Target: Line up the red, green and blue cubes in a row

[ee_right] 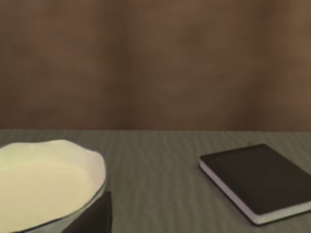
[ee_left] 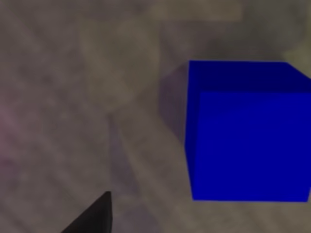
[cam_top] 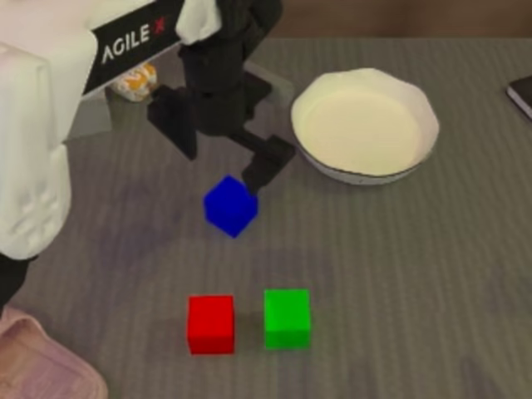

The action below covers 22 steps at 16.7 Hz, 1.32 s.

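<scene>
The blue cube (cam_top: 230, 205) sits tilted on the table's middle, large in the left wrist view (ee_left: 248, 136). My left gripper (cam_top: 220, 169) hangs open just behind it. Its right finger (cam_top: 266, 165) nearly touches the cube's back corner, and the other finger (cam_top: 179, 125) stands far to the left. Only one fingertip (ee_left: 95, 216) shows in the left wrist view, apart from the cube. The red cube (cam_top: 210, 323) and the green cube (cam_top: 287, 317) lie side by side near the front edge. My right gripper (ee_right: 155, 223) is outside the top view and open, with one finger (ee_right: 95, 216) showing.
A white bowl (cam_top: 366, 173) stands at the back right, also in the right wrist view (ee_right: 73, 155). A black book (cam_top: 522, 93) (ee_right: 257, 179) lies at the far right edge. An orange-and-white object (cam_top: 137, 81) sits half under the left arm. A pink object (cam_top: 41, 366) fills the front left corner.
</scene>
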{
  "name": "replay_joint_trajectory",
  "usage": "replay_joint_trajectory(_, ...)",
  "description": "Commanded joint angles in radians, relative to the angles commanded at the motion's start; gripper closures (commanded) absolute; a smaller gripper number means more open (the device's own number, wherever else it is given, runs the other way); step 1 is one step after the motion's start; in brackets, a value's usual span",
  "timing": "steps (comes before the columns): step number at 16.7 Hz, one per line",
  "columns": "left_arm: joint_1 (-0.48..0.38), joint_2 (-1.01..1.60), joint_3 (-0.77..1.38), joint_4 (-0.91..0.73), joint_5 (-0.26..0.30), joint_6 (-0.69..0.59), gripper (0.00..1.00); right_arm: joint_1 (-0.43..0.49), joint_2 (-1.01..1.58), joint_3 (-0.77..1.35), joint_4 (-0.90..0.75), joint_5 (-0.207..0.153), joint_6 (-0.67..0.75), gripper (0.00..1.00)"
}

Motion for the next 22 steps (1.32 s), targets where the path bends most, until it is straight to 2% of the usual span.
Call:
replay_joint_trajectory(3,0.003,0.011,-0.035,0.040,0.001,-0.001,0.00,0.000,0.000,0.000,0.000,0.000,0.000,0.00)
replay_joint_trajectory(9,0.006,0.075,-0.199,0.276,0.001,0.003,0.00,0.000,0.000,0.000,0.000,0.000,0.000,0.00)
replay_joint_trajectory(14,0.006,0.084,-0.218,0.299,0.001,0.003,0.00,0.000,0.000,0.000,0.000,0.000,0.000,0.00)
replay_joint_trajectory(22,0.006,0.084,-0.218,0.299,0.001,0.003,0.60,0.000,0.000,0.000,0.000,0.000,0.000,0.00)
